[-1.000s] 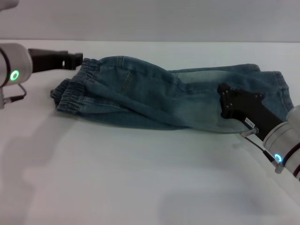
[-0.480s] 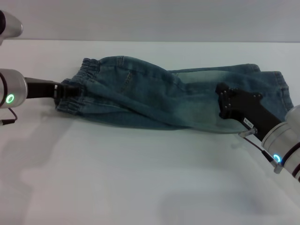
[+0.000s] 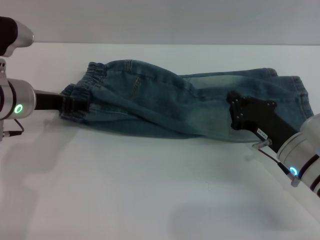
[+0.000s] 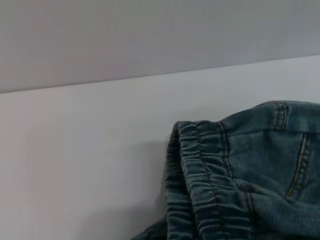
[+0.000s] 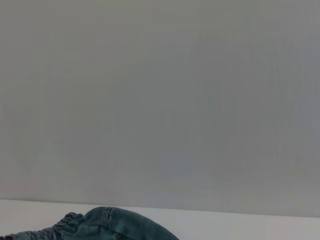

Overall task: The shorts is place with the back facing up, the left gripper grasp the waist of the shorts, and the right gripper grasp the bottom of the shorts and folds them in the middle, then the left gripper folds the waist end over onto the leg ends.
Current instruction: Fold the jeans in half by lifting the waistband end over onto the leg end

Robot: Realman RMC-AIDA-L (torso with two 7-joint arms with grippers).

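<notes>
shorts (image 3: 185, 102) lengthwise-folded on white worktop (image 3: 150, 190) | left gripper (image 3: 75, 103) at waist (image 3: 80, 95), finger state untellable | right gripper (image 3: 239, 112) over leg, fingers unseen | risk: catching one layer only, fold slipping apart

The shorts (image 3: 185, 105) lie folded lengthwise on the white counter (image 3: 150, 190), the left gripper (image 3: 75, 102) at the waist of the shorts (image 3: 80, 95) and the right gripper (image 3: 240, 112) hovering above the denim near the leg ends (image 3: 295, 95).
</notes>
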